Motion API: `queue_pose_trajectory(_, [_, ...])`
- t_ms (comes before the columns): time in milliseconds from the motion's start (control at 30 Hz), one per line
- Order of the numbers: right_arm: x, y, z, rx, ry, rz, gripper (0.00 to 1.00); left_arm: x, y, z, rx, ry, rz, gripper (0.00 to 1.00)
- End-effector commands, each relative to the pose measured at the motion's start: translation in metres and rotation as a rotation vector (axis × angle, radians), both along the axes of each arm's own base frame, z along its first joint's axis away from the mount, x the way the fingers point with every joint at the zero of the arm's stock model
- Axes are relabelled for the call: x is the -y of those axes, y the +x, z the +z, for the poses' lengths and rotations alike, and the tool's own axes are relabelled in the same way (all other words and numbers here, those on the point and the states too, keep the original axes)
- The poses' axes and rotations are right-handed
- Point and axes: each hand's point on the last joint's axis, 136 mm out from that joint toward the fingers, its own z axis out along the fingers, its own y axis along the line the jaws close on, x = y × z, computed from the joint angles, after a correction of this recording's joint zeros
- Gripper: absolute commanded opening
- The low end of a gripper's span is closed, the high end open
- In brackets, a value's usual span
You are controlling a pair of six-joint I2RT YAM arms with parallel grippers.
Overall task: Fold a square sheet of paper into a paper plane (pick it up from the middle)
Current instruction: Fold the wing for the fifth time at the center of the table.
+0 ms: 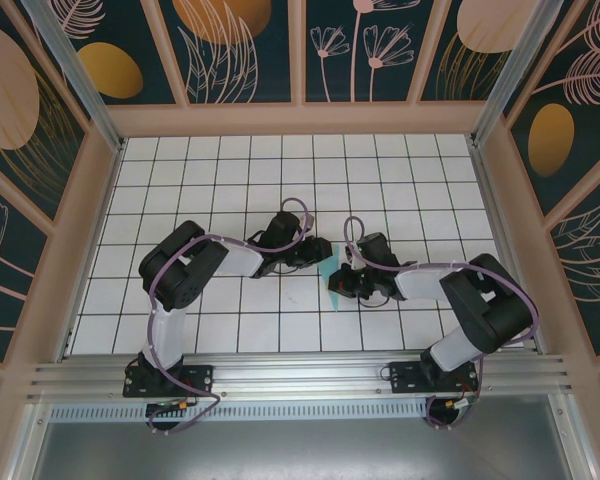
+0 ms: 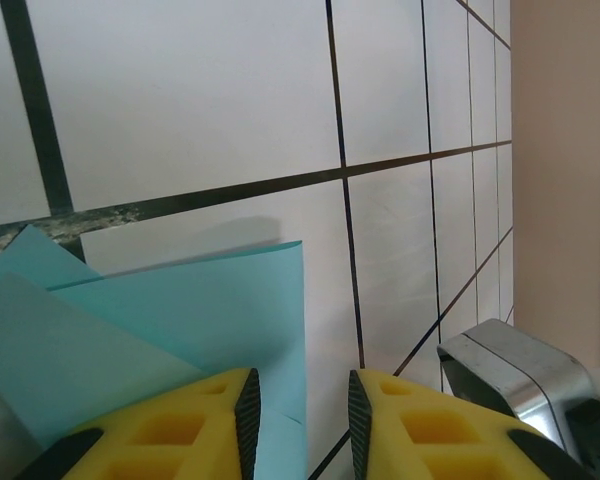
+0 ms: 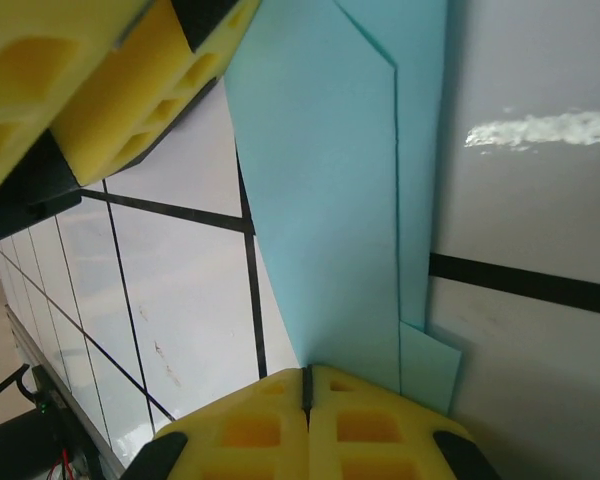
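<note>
Here, one sheet (image 3: 320, 200) — left pincer (image 2: 302, 400), right pincer (image 3: 307, 385)

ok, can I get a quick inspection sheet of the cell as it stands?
Surface: white gridded table, one grid line looks worn.
Job's things: cyan sheet of paper, folded into overlapping layers, between the two grippers.
Clutter: nothing seen.
Grippers: right gripper shut on the sheet's edge; left gripper jaws apart, sheet beside one finger.
Cables: purple cables looped along both arms.
Surroundings: floral wall panels; metal rail at the near edge.
</note>
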Motion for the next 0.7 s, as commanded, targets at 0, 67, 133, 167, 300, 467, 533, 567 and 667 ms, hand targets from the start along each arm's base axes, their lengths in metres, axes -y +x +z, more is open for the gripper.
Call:
queue_pose_trajectory(0, [0.016, -0.027, -0.025, -0.082, -0.062, 0.028, 0.00, -0.013, 0.008, -0.012, 0.049, 0.092, 0.024, 0.35])
queue_pose_trajectory(67, [0.023, -0.038, -0.031, -0.105, -0.081, 0.042, 0.00, -0.018, 0.015, -0.011, 0.076, 0.103, 0.039, 0.35])
queue_pose_trajectory(133, [0.028, -0.048, -0.036, -0.126, -0.085, 0.060, 0.00, -0.026, 0.022, -0.011, 0.093, 0.092, 0.060, 0.35])
queue_pose_trajectory(167, [0.028, -0.052, -0.036, -0.129, -0.081, 0.070, 0.00, -0.029, 0.026, -0.010, 0.100, 0.088, 0.071, 0.36])
queue_pose_trajectory(300, [0.031, -0.063, -0.039, -0.146, -0.077, 0.098, 0.00, -0.040, 0.040, -0.010, 0.132, 0.070, 0.091, 0.36])
queue_pose_trajectory(467, [0.036, -0.059, -0.039, -0.154, -0.070, 0.079, 0.00, -0.040, 0.053, -0.006, 0.145, 0.043, 0.084, 0.38])
queue_pose_trajectory(533, [0.035, -0.057, -0.037, -0.147, -0.063, 0.078, 0.00, -0.043, 0.055, -0.006, 0.141, 0.049, 0.090, 0.38])
queue_pose_trajectory(567, [0.034, -0.056, -0.036, -0.144, -0.062, 0.076, 0.00, -0.044, 0.055, -0.008, 0.136, 0.056, 0.090, 0.38])
queue_pose_trajectory(667, [0.031, -0.049, -0.033, -0.133, -0.055, 0.070, 0.00, -0.040, 0.063, 0.015, 0.176, 0.035, 0.093, 0.39])
